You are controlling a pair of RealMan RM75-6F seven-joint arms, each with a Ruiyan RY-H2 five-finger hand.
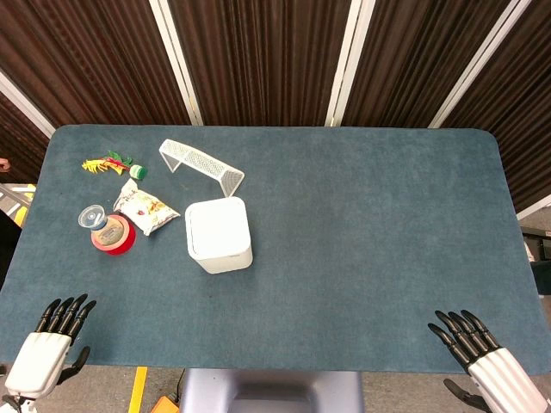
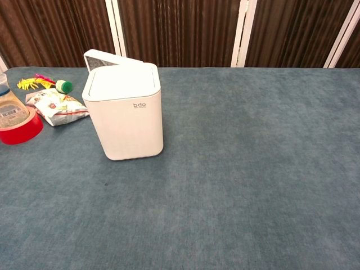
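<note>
Left hand (image 1: 45,348): dark fingers (image 1: 67,311) extended and slightly spread, holding nothing, tips resting at the near left edge of the blue bench (image 1: 370,224). Right hand (image 1: 491,357): fingers (image 1: 456,331) likewise straight and apart, empty, at the near right edge. Neither hand appears in the chest view. Nearest the left hand, a red tape roll (image 1: 114,236) with a small clear-lidded container (image 1: 92,217) standing inside its ring; just beyond, a snack packet (image 1: 145,208). A white lidded bin (image 1: 219,234) stands upright left of centre, well apart from both hands. Behind it lies a white mesh rack (image 1: 200,165); a yellow-red feathered toy (image 1: 108,163) lies at far left.
</note>
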